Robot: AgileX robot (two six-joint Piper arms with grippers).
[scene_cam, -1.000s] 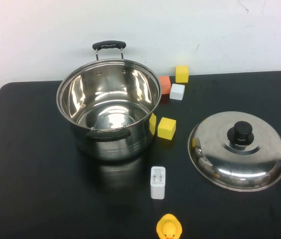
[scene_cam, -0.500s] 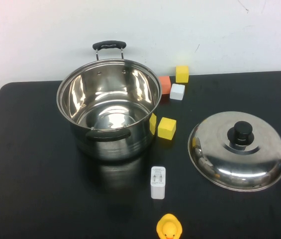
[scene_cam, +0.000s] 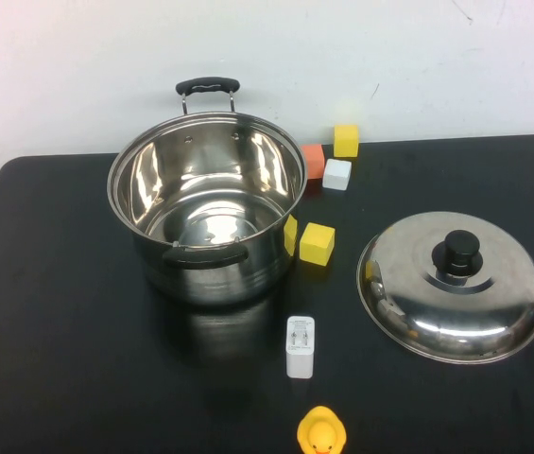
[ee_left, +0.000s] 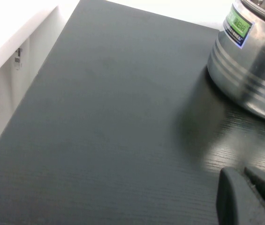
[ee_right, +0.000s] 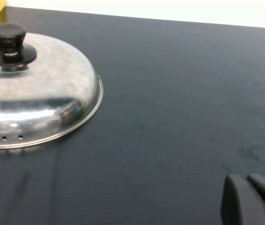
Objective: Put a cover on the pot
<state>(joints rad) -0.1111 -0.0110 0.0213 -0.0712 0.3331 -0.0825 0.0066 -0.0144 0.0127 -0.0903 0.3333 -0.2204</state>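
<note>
Nearest the robot on the black bench, a small yellow rubber duck sits at the front edge, facing forward. Just behind it lies a flat white plug-in charger block, close in front of the pot but apart from it.

To the right of the charger, the domed stainless-steel lid with a black round knob rests rim-down on the bench, knob upward, well apart from the pot. In the right wrist view the lid lies ahead of the right gripper, which hangs low over bare bench on the lid's right side without touching it; only its dark fingertips show, lying side by side, and they look pressed together, though so little of them is visible that this is uncertain.

The large stainless-steel pot with black handles stands upright and uncovered, left of centre, its inside shiny. A yellow foam cube sits just beside its right wall. In the left wrist view the pot's wall carries a green label, and the left gripper hovers low over bare bench in front of the pot, well short of it; its fingertips also appear pressed together.

Farther back stand an orange cube and a white cube touching, with a second yellow cube by the white wall.
</note>
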